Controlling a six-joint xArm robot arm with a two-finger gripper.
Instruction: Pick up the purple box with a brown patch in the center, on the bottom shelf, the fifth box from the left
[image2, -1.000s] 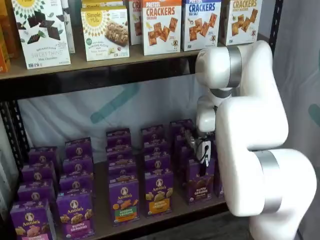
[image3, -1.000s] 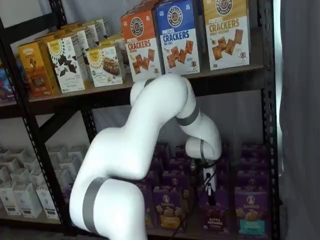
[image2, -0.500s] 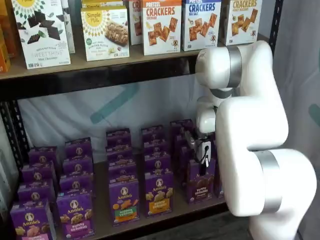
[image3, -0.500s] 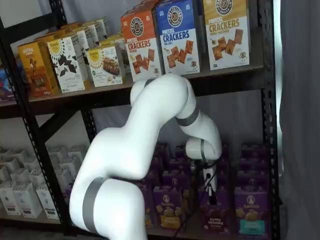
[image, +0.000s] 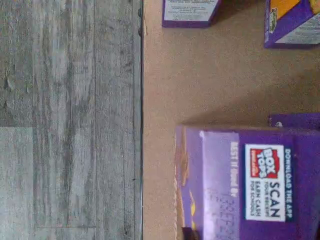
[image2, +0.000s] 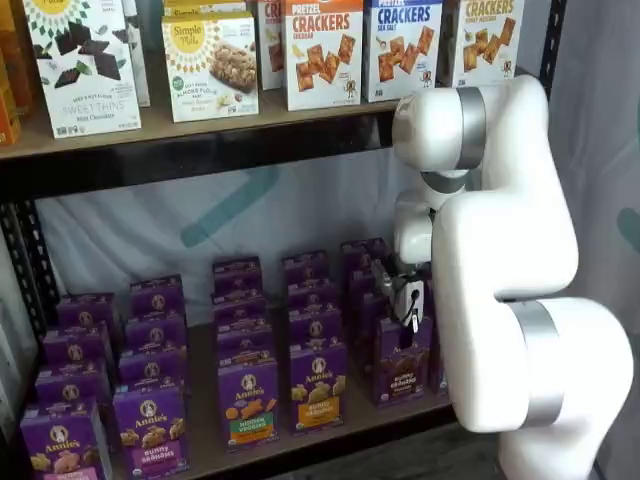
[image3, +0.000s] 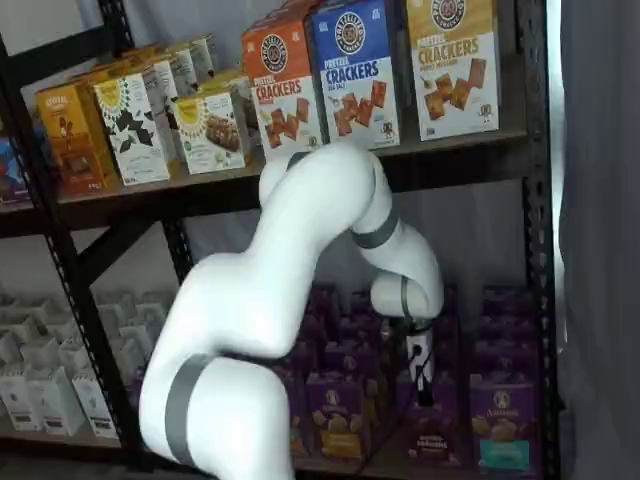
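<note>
Black metal racking framed the scene, with tall cracker boxes (image2: 322, 52) on the upper board and rows of small purple cartons on the bottom shelf (image2: 345, 425) below. Using the white arm (image2: 500, 260) as the landmark, the purple box (image2: 402, 368) with its dark brown band stood at the front edge of that shelf, directly under the arm's wrist; it showed in both shelf views (image3: 433, 436). Beside it, on the side away from the arm, stood a purple carton with an orange-yellow band (image2: 318, 385). The gripper (image2: 408, 312) was down beside the purple box, seen side-on, so whether its fingers were apart or closed could not be told. From the wrist camera, the box's purple top flap (image: 250, 182) with a Box Tops label filled one corner, resting on the tan board next to grey plank flooring (image: 70, 120).
</note>
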